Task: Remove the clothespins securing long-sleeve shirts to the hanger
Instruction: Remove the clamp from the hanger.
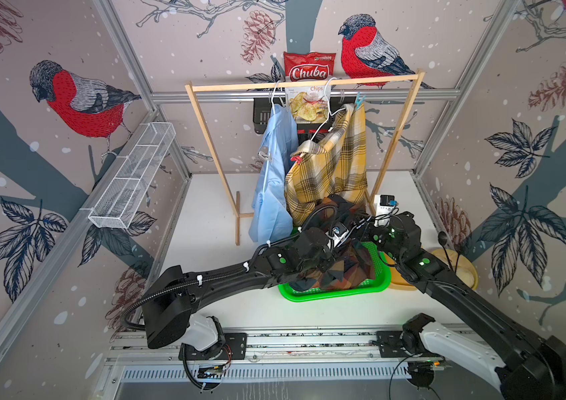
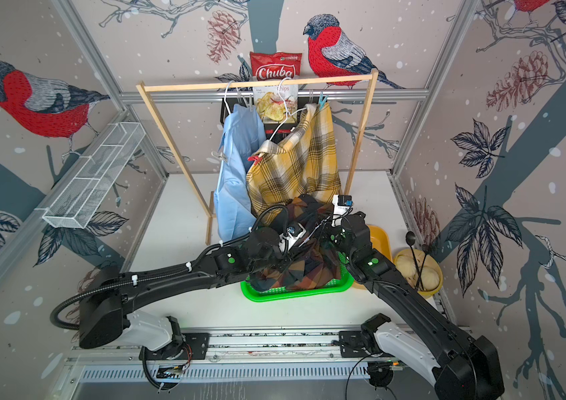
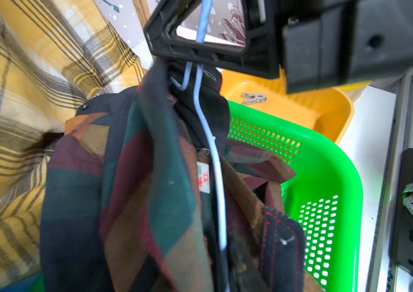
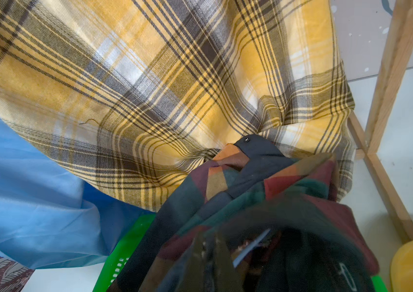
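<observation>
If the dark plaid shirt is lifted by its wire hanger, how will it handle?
Probably floppy: the dark plaid shirt sags in folds into the green basket. The thin wire hanger looks bendy, so cloth may slide off.

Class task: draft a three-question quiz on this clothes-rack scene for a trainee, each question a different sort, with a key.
1. True or false: the dark plaid shirt is over the green basket, not on the rack.
2. What colour is the lower clothespin on the yellow plaid shirt? A red, B green, C black.
3. Fill in: a loose clothespin lies in the ____ tray.
Key: 1 true; 2 A; 3 yellow.
</observation>
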Motion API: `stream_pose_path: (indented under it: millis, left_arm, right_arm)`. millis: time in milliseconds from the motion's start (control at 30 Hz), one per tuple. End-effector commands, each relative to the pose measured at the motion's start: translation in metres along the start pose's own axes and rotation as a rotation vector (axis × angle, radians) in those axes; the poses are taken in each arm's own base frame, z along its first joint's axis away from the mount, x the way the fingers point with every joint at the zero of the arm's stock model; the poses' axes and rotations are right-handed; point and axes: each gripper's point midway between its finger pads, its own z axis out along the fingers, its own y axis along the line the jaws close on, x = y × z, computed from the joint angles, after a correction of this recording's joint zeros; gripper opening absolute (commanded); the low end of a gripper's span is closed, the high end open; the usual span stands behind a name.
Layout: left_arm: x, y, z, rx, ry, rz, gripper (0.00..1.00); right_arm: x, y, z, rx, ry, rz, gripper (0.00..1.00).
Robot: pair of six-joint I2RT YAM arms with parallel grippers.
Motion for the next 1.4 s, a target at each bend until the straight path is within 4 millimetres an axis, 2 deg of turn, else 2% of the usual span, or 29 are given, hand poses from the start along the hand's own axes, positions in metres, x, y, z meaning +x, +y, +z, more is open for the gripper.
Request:
stream_pose_path:
  millis: [0, 33, 167, 333, 467, 533, 733, 967, 1133, 1367]
  left_arm:
    - [-0.007, 0.004, -0.006, -0.015, -0.007, -0.029, 0.50]
    - [-0.008, 0.004, -0.008, -0.018, -0.010, -0.032, 0.56]
    - [-0.020, 0.004, -0.024, -0.001, -0.042, -0.080, 0.68]
    - [-0.030, 0.002, -0.065, 0.064, -0.104, -0.189, 0.77]
    - [-0.018, 0.006, -0.089, 0.112, -0.097, -0.313, 0.80]
    - [-0.008, 0.000, -0.097, 0.165, -0.059, -0.366, 0.81]
    - [0.012, -0.007, -0.104, 0.245, 0.009, -0.471, 0.82]
    - [0.023, -0.006, -0.089, 0.239, 0.053, -0.499, 0.77]
    - [0.028, -0.003, -0.081, 0.246, 0.073, -0.523, 0.70]
    - [0.029, -0.005, -0.084, 0.284, 0.067, -0.547, 0.56]
  right_arm:
    - [0.005, -0.001, 0.001, 0.011, 0.029, 0.000, 0.00]
    - [0.005, -0.002, 0.002, 0.016, 0.034, 0.001, 0.00]
    - [0.006, -0.006, 0.004, 0.046, 0.046, 0.008, 0.00]
    - [0.008, -0.011, 0.011, 0.082, 0.070, 0.020, 0.00]
    - [0.010, -0.014, 0.014, 0.099, 0.076, 0.028, 0.00]
    - [0.010, -0.015, 0.016, 0.109, 0.079, 0.033, 0.00]
    - [0.012, -0.015, 0.021, 0.117, 0.090, 0.043, 0.00]
    - [0.011, -0.010, 0.016, 0.115, 0.084, 0.041, 0.00]
    - [0.009, -0.009, 0.012, 0.117, 0.073, 0.042, 0.00]
    - [0.011, -0.010, 0.011, 0.120, 0.073, 0.043, 0.00]
